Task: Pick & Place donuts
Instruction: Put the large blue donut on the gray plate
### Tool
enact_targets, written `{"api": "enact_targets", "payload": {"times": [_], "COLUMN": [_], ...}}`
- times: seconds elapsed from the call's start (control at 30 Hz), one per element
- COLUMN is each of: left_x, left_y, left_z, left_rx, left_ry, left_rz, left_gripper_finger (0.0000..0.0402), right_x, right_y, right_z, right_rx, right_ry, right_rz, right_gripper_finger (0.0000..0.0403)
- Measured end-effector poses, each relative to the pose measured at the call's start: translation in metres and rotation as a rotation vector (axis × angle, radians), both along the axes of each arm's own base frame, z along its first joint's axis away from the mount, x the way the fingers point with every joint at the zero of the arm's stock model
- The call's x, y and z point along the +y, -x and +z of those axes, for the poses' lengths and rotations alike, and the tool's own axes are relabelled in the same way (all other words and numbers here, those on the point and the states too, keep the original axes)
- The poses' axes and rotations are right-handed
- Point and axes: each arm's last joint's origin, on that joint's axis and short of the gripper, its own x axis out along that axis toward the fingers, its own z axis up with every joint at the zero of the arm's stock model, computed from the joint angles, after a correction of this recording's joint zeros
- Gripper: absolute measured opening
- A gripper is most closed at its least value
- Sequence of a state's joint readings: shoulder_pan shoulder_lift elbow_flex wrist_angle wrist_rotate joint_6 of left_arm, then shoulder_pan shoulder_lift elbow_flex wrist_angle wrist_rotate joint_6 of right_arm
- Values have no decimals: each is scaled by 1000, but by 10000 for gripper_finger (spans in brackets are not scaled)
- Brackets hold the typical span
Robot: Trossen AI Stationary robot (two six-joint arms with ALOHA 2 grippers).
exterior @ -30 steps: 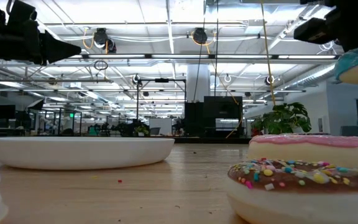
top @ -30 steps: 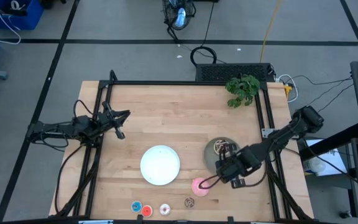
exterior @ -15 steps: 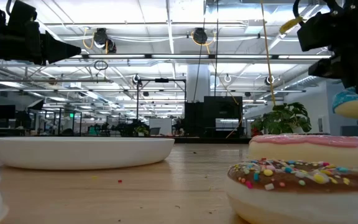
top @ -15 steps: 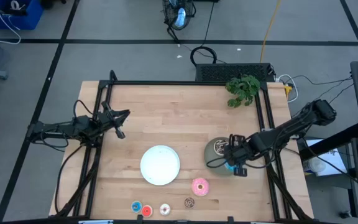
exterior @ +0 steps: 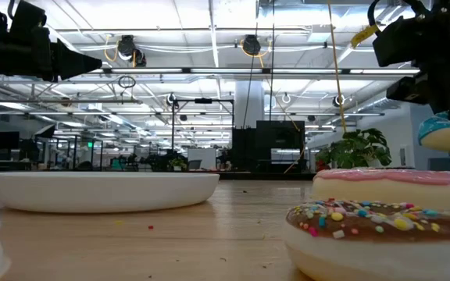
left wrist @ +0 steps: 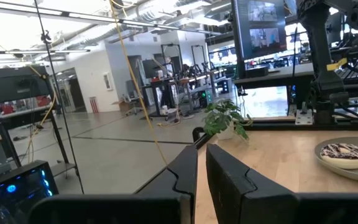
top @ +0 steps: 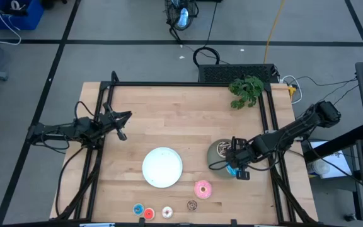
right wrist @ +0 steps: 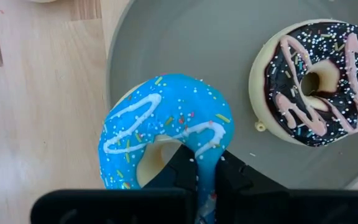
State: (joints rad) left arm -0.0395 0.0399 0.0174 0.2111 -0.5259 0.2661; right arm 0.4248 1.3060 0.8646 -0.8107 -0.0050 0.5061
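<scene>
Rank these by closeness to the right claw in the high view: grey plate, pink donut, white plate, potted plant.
From the right claw, shut on the blue donut:
1. Grey plate, right beside it.
2. Pink donut, toward the front edge.
3. White plate, table middle.
4. Potted plant, back edge; close to the white plate's distance.

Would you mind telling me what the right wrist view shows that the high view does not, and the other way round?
Only the right wrist view shows the right pincer pinching the blue donut's ring, and the chocolate donut's pink drizzle. Only the high view shows the white plate, pink donut, mini donuts, plant and the waiting left pincer. Both show the grey plate.
</scene>
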Motion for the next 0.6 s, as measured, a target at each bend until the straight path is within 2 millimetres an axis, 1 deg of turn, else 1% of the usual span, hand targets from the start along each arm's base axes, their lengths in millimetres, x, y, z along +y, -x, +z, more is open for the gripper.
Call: {"api": "enact_targets", "payload": {"times": [0.6], "left_x": [0], "left_y": [0], "left_z": [0], "left_rx": [0], "left_ry": [1], "left_rz": [0], "left_gripper_finger": [42], "right_x": [0], "right_y": [0], "right_z": [0], "right_rx": [0], "right_ry": [-6], "right_rz": [-25], "right_gripper_finger": [13]}}
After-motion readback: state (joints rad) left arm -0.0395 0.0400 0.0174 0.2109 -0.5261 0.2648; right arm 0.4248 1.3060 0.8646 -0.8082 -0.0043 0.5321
